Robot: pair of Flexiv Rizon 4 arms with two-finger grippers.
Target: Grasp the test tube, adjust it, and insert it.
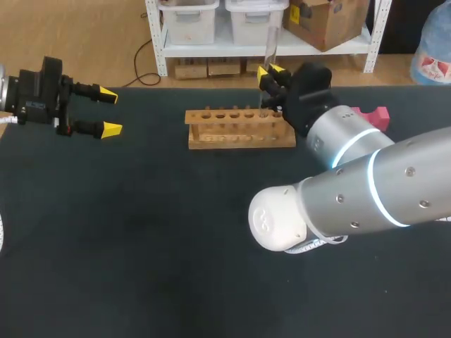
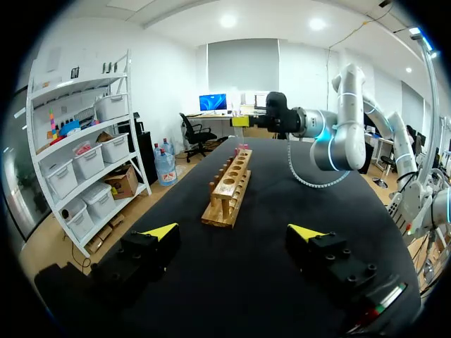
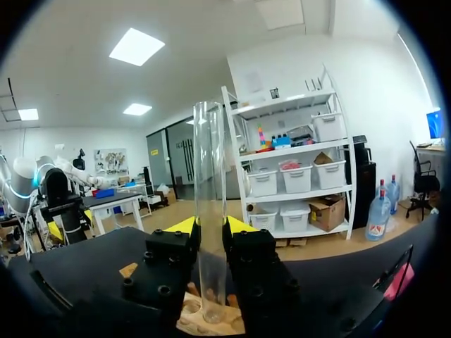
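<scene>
My right arm (image 1: 338,197) crosses the near right of the tabletop (image 1: 141,267). By the left edge, the left fingers (image 1: 111,129) are spread wide around nothing. Farther back stands the wooden rack (image 1: 239,134). Over its right end the right fingers (image 1: 276,70) pinch the clear test tube (image 1: 270,44) upright, its lower end at a rack hole. A pink block (image 1: 373,116) sits near the far right edge.

Note your test tube (image 3: 209,211): clear, glossy, glass-like. Rack (image 1: 239,130): pale bare wood, matt, grain visible. Table (image 1: 141,232): dark, matt, faintly rough cover. Your right arm (image 1: 366,183): smooth silver shell, satin sheen. Left gripper (image 1: 109,112): matt black body, yellow plastic-looking tips.
</scene>
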